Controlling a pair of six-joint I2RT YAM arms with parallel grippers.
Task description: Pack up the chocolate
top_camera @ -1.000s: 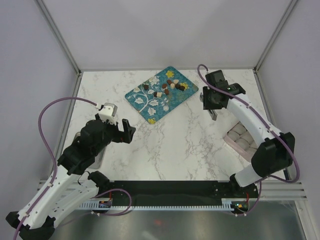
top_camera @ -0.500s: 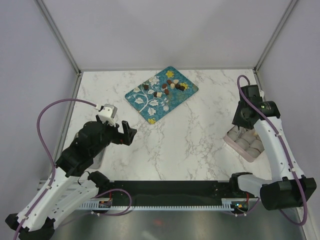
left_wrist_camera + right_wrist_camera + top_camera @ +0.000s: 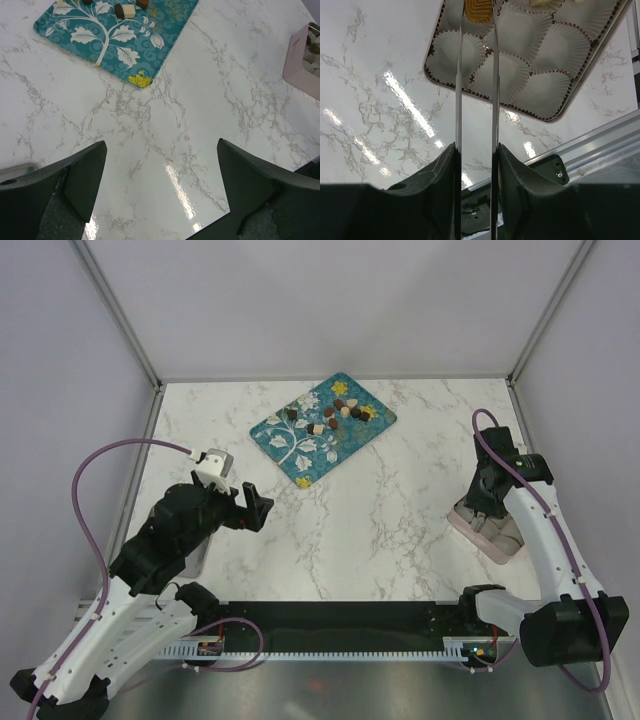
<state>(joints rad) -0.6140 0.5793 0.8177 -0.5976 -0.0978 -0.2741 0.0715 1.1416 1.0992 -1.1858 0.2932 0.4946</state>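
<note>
Top view: a white table [image 3: 380, 500] of grey-veined marble, glossy in both wrist views, carries a teal tray [image 3: 262, 435] at its far centre, rectangular with rounded corners and painted with white leaves and yellow flowers. Most of the chocolate [image 3: 332, 418] lies loose on the far half of this tray: roughly ten small rounded pieces, mostly dark brown, a few light brown or cream; the exact count cannot be read. At the right edge of the table stands one shallow box [image 3: 466, 528] with a pink rim, lined with white fluted paper cups [image 3: 517, 30]. At least five cups are seen empty in the right wrist view. The right gripper [image 3: 475, 150] hangs over the box, its two dark fingers pressed onto one pair of tongs [image 3: 458, 100], two thin, flat, polished metal blades running parallel. Between the blade tips, at the upper edge of that view, sits one light-brown ridged piece [image 3: 478, 9]; whether the blades pinch it cannot be told. Cream pieces [image 3: 545, 4] lie in cups beside it, cut off by the edge. The left gripper [image 3: 161, 145] hovers above bare marble near the tray's near corner, its two fingers spread wide and holding nothing.
</note>
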